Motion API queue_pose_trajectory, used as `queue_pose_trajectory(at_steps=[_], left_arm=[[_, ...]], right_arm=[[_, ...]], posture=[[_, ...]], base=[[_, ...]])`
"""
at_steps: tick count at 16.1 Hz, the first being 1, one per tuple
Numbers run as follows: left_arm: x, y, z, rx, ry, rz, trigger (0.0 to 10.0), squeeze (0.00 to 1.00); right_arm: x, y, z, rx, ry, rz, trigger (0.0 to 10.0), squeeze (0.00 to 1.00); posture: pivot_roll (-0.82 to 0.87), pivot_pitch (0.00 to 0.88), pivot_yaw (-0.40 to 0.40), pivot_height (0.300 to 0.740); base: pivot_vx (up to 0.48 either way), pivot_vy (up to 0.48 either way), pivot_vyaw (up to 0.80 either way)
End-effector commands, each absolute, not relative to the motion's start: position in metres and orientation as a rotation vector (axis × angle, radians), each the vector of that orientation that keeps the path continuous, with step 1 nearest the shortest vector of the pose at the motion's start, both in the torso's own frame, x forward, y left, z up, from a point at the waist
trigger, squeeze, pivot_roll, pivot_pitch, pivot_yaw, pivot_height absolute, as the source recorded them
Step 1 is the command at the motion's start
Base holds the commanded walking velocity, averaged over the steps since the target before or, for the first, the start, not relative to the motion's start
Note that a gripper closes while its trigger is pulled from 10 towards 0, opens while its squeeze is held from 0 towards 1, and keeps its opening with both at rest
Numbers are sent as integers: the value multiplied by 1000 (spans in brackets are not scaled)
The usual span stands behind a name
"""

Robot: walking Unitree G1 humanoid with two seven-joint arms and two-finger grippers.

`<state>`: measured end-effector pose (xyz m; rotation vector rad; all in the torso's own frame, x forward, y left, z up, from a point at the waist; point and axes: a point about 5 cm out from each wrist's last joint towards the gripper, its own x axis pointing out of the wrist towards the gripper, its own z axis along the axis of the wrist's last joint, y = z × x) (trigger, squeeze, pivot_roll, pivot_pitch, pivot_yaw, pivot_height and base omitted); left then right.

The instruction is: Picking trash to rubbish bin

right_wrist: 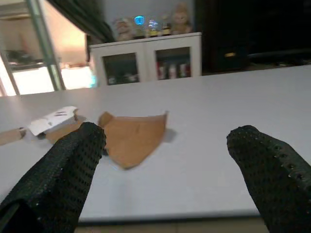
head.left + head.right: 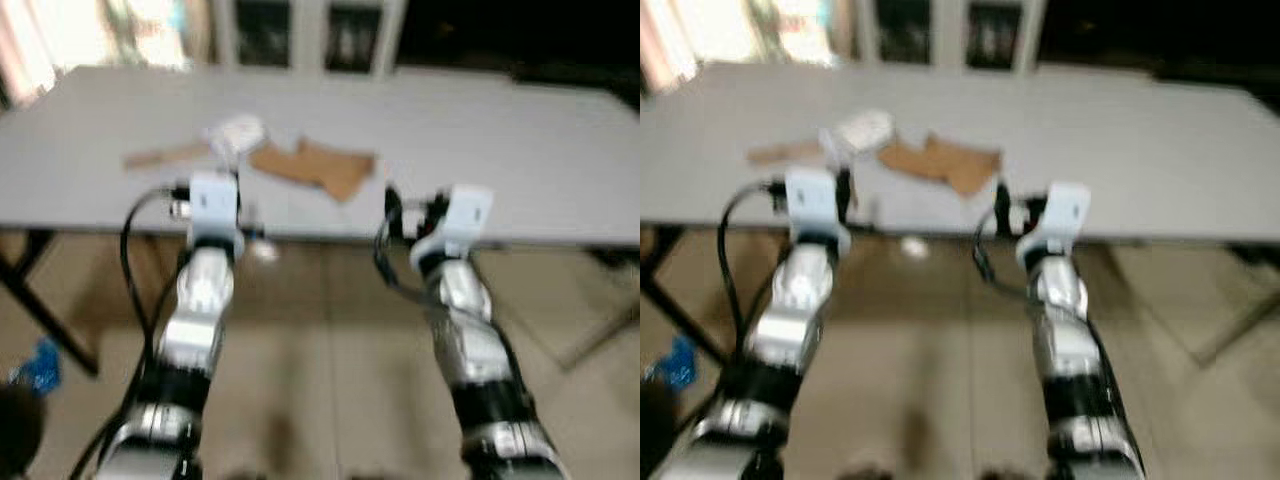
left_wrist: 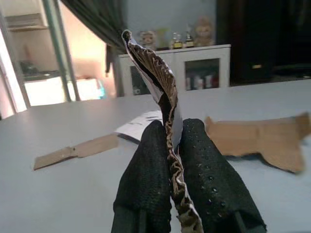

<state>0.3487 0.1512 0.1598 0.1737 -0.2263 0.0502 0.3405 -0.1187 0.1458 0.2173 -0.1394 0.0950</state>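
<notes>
My left gripper (image 3: 172,131) is shut on a crumpled strip of corrugated cardboard (image 3: 155,73) with a white face, which stands up above the fingers (image 3: 146,160). It hovers at the near edge of the grey table (image 2: 520,150). On the table lie a large brown cardboard piece (image 2: 315,165), a narrow cardboard strip (image 2: 165,156) and a white paper scrap (image 3: 141,128). My right gripper (image 1: 165,141) is open with nothing between its fingers (image 1: 73,160). It points at the brown piece (image 1: 133,138) from the table's near edge.
Black folding table legs (image 2: 45,310) stand at the left, and another leg (image 2: 600,335) at the right. A blue object (image 2: 38,365) lies on the tiled floor. A white glass-door cabinet (image 1: 150,63) stands behind the table.
</notes>
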Motion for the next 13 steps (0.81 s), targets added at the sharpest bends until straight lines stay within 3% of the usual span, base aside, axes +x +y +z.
queue_pose_trajectory(at_steps=[1,8,10,13], left_arm=[[349,150,161,179,-229,47,10000,0],[349,151,156,184,-206,42,10000,0],[349,152,154,193,-191,45,10000,0],[348,167,107,292,45,30,10000,0]], right_arm=[[342,-119,150,218,-152,96,10000,0],[342,-123,146,208,-131,85,10000,0],[342,-126,142,219,-112,71,10000,0],[342,-143,102,186,95,44,10000,0]], posture=[[-21,30,-51,740],[-25,44,-53,740],[-25,46,-53,740],[-27,50,-61,740]], base=[[-255,0,0],[-249,0,0],[0,0,0],[0,0,0]])
